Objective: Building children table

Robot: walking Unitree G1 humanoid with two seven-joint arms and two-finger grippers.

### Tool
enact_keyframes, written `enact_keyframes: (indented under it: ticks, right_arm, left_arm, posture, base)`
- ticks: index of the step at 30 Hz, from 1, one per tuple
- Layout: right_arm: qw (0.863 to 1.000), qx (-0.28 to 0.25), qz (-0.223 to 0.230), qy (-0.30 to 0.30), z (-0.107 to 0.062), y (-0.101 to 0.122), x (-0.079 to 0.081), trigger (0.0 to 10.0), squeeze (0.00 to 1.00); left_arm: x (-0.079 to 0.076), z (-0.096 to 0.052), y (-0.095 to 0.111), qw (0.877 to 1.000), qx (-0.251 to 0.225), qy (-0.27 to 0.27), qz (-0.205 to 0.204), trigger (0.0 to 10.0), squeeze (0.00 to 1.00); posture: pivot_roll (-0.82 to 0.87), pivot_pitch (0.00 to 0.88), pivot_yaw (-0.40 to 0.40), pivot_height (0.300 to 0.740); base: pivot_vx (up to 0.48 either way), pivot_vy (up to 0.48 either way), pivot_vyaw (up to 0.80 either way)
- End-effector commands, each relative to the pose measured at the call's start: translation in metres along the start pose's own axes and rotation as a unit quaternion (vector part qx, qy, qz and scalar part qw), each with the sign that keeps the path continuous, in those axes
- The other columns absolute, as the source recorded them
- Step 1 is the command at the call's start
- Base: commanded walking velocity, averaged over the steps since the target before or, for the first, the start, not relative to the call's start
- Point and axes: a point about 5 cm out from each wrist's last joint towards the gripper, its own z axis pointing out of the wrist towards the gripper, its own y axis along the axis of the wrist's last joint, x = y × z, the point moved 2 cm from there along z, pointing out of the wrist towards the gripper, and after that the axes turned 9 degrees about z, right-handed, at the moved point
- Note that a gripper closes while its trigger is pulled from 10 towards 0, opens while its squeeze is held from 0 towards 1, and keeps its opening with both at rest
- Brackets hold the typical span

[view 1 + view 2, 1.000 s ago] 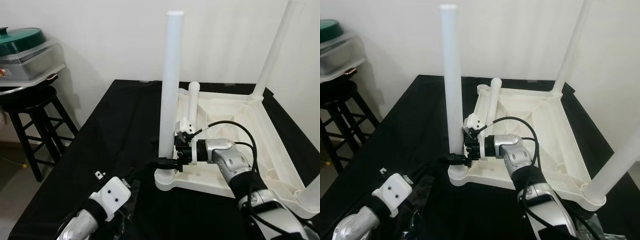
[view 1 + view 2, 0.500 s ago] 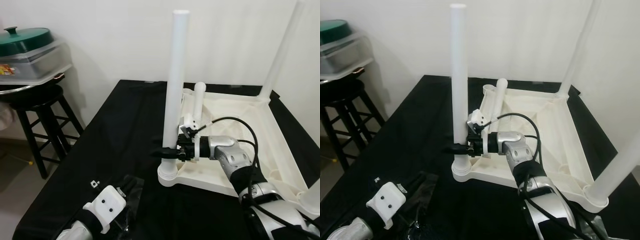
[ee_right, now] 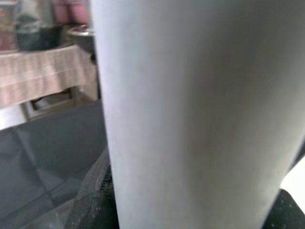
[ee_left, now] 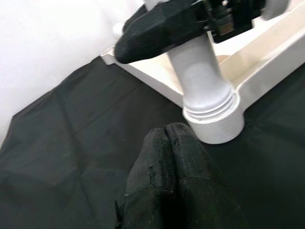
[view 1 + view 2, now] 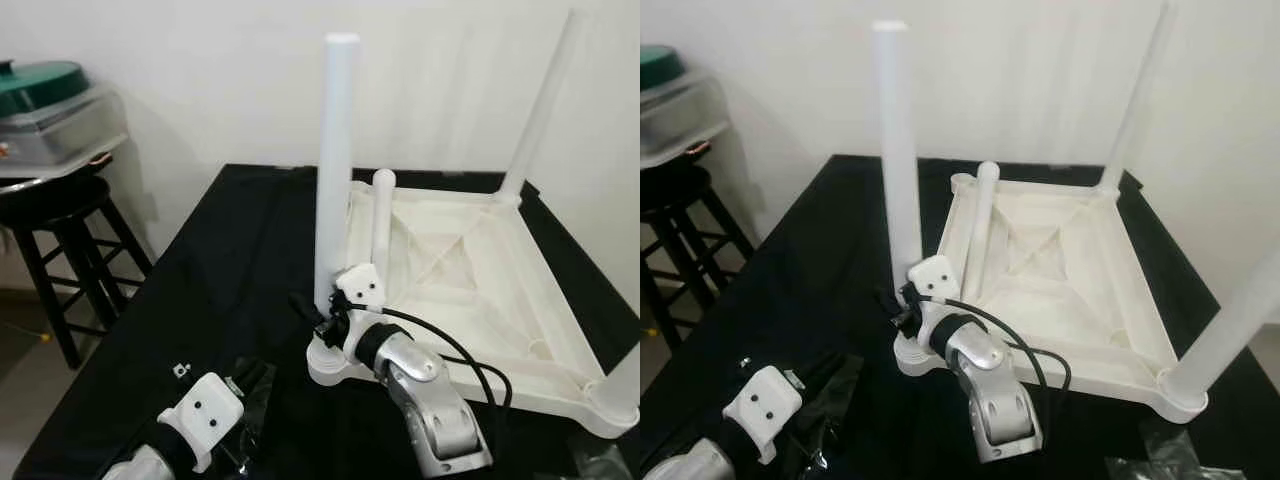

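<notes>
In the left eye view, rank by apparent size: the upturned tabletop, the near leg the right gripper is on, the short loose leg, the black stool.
1. upturned tabletop
2. near leg, held low down by the right gripper
3. black stool
4. short loose leg

The stool stands farther off, so its rank is unsure.

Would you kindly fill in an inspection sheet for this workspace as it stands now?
Surface: black cloth covering the work table.
Job's things: white tabletop upside down; near-left leg upright in its corner socket; two more legs standing; loose leg leaning inside.
Clutter: clear plastic wrap by the near edge.
Grippers: right gripper closed around the near-left leg's base; left gripper shut, empty, low beside the socket.
Cables: black cable looping from the right wrist.
Surroundings: black stool, white wall.
</notes>
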Motion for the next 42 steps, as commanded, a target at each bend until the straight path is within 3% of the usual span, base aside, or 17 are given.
enact_keyframes:
  ticks: [1,3,4,6,7,11,13,15,17,19,20,23,29,30,31,32,42]
  right_arm:
    - [0.996,0.069,0.026,-0.052,-0.007,-0.030,-0.023,10.0,0.00]
    - [0.996,0.066,0.042,-0.046,-0.007,-0.030,-0.022,10.0,0.00]
    - [0.995,0.065,0.055,-0.052,-0.010,-0.027,-0.018,10.0,0.54]
    - [0.995,0.065,0.055,-0.052,-0.010,-0.027,-0.018,10.0,0.54]
    - [0.994,0.060,0.073,-0.052,-0.013,-0.024,-0.015,10.0,1.00]
    - [0.995,0.042,0.087,-0.024,-0.018,-0.009,-0.008,10.0,1.00]
    - [0.996,0.032,0.079,0.006,-0.017,-0.001,-0.008,10.0,1.00]
    - [0.994,0.019,0.055,0.096,-0.016,0.013,-0.009,10.0,1.00]
    - [0.990,0.015,0.034,0.134,-0.015,0.017,-0.012,10.0,1.00]
    - [0.990,0.015,0.034,0.134,-0.015,0.017,-0.012,10.0,1.00]
    - [0.983,0.020,0.012,0.182,-0.013,0.022,-0.016,10.0,0.00]
    - [0.958,0.040,-0.027,0.282,-0.006,0.043,-0.033,10.0,0.00]
    - [0.956,0.050,-0.023,0.289,0.002,0.053,-0.045,10.0,0.00]
    - [0.953,0.058,-0.014,0.297,0.006,0.057,-0.051,9.1,0.00]
    - [0.953,0.058,-0.014,0.297,0.006,0.057,-0.051,9.1,0.00]
    - [0.950,0.062,-0.009,0.306,0.007,0.058,-0.052,0.0,0.00]
    - [0.941,0.060,-0.004,0.332,0.008,0.055,-0.054,0.0,0.00]
  left_arm:
    - [-0.002,0.000,-0.002,1.000,0.006,-0.011,-0.010,10.0,0.00]
    - [-0.002,-0.001,-0.002,1.000,0.007,-0.008,-0.012,10.0,0.00]
    - [-0.002,-0.001,-0.002,1.000,0.008,-0.004,-0.013,10.0,0.00]
    - [-0.002,-0.001,-0.002,1.000,0.008,-0.004,-0.013,10.0,0.00]
    - [-0.001,0.000,-0.002,1.000,0.008,-0.002,-0.014,10.0,0.00]
    - [-0.001,0.001,-0.002,1.000,0.007,-0.003,-0.014,10.0,0.00]
    - [-0.001,0.002,-0.002,1.000,0.007,-0.005,-0.015,10.0,0.00]
    - [-0.002,0.004,-0.003,1.000,0.006,-0.008,-0.014,10.0,0.00]
    - [-0.002,0.005,-0.004,1.000,0.006,-0.009,-0.015,10.0,0.00]
    - [-0.002,0.005,-0.004,1.000,0.006,-0.009,-0.015,10.0,0.00]
    - [-0.002,0.006,-0.004,1.000,0.005,-0.011,-0.014,10.0,0.00]
    - [-0.005,0.009,-0.005,1.000,0.004,-0.014,-0.014,10.0,0.00]
    - [-0.006,0.010,-0.005,1.000,0.005,-0.013,-0.015,10.0,0.00]
    - [-0.007,0.010,-0.005,1.000,0.006,-0.013,-0.016,10.0,0.00]
    - [-0.007,0.010,-0.005,1.000,0.006,-0.013,-0.016,10.0,0.00]
    - [-0.008,0.011,-0.005,1.000,0.006,-0.013,-0.016,10.0,0.00]
    - [-0.011,0.011,-0.005,1.000,0.004,-0.015,-0.020,10.0,0.00]
  posture:
    - [0.00,0.045,0.004,0.740]
    - [0.00,0.048,0.006,0.740]
    - [0.00,0.048,0.006,0.740]
    - [0.00,0.048,0.006,0.740]
    - [-0.01,0.048,0.008,0.740]
    - [-0.02,0.045,0.012,0.740]
    - [-0.02,0.045,0.012,0.740]
    - [-0.02,0.034,0.020,0.740]
    - [-0.02,0.028,0.022,0.740]
    - [-0.02,0.028,0.022,0.740]
    - [-0.02,0.024,0.019,0.740]
    - [0.00,0.006,0.008,0.740]
    - [0.01,0.000,0.001,0.740]
    - [0.01,0.000,-0.002,0.740]
    - [0.01,0.000,-0.002,0.740]
    - [0.01,0.000,-0.006,0.740]
    - [0.01,0.000,-0.006,0.740]
  base:
    - [0.000,0.000,0.00]
    - [0.000,0.000,0.00]
    - [0.000,0.000,0.00]
    - [0.000,0.000,0.00]
    - [0.000,0.000,0.00]
    - [0.000,0.000,0.00]
    - [0.000,0.000,0.00]
    - [0.000,0.000,0.00]
    - [0.000,0.000,0.00]
    - [0.000,0.000,0.00]
    - [0.000,0.000,0.00]
    - [0.000,0.000,0.00]
    - [0.000,0.000,0.00]
    - [0.000,0.000,0.00]
    - [0.000,0.000,0.00]
    - [0.000,0.000,0.00]
    - [0.000,0.000,0.00]
